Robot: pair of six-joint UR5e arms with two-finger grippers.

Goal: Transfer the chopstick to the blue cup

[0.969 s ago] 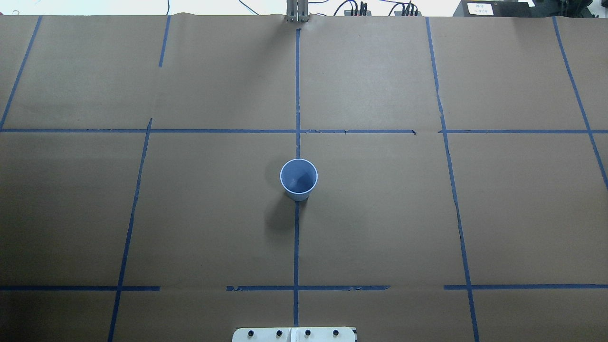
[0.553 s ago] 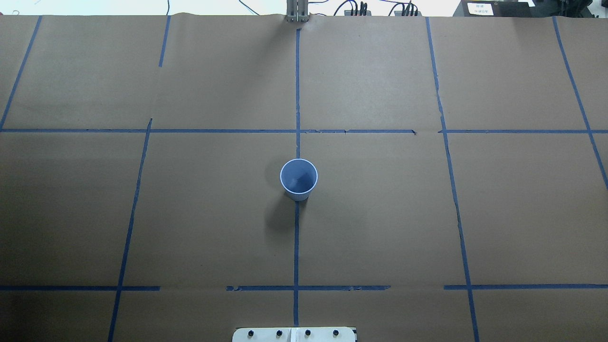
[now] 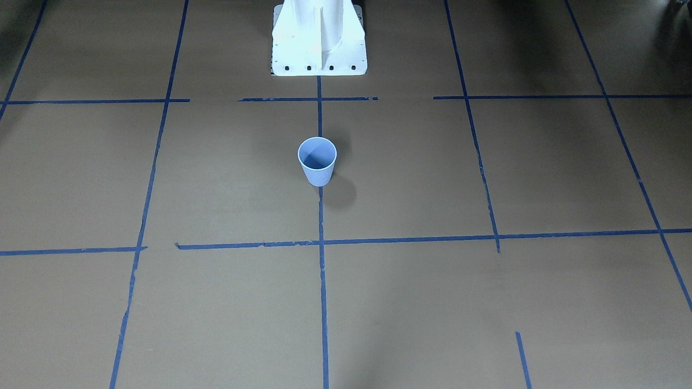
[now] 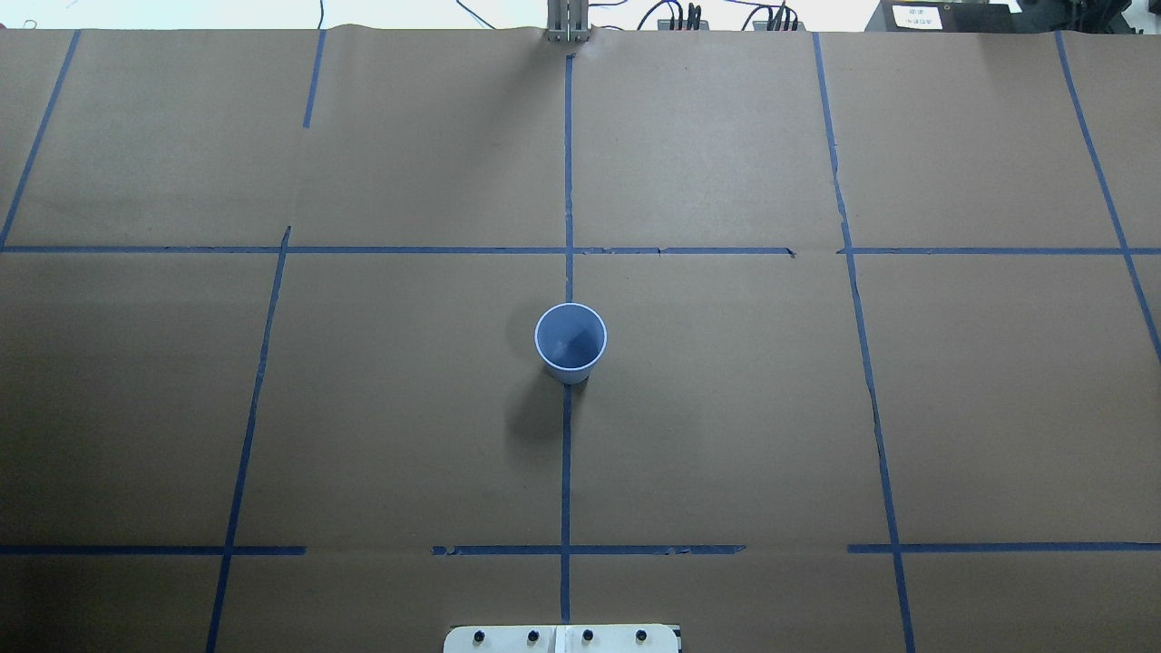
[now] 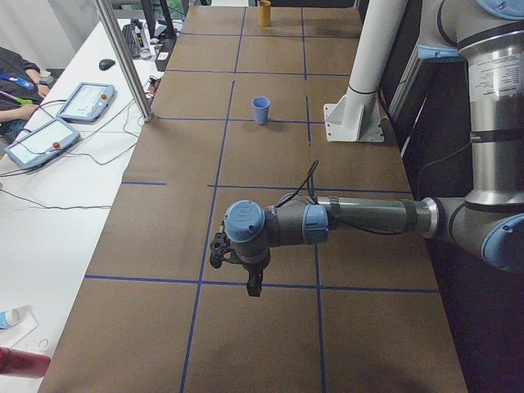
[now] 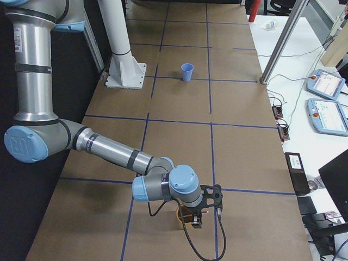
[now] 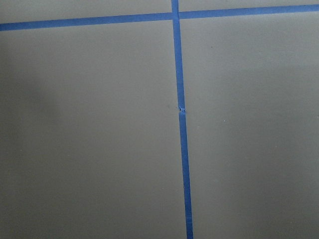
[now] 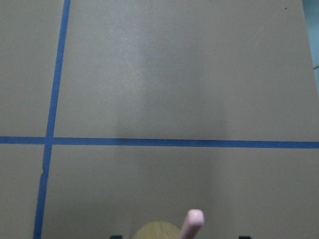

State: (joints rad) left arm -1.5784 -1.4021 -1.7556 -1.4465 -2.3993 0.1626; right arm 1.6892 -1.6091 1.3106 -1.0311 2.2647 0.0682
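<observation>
The transfer is not yet done: the blue cup (image 4: 570, 337) is seen empty in the middle of the paper (image 4: 726, 417). The chopstick (image 8: 192, 223) is found well apart, near the end edge, by a tan cup (image 8: 155, 231) under the right gripper (image 6: 198, 218). Its jaws are mostly open; whether those of the left gripper (image 5: 253, 286) are closed cannot be told. Bare room is left between

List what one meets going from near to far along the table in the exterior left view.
left gripper → blue cup → orange-brown cup at the table's far end. The white pedestal stands at about the blue cup's depth, so it is left out of the order.
</observation>
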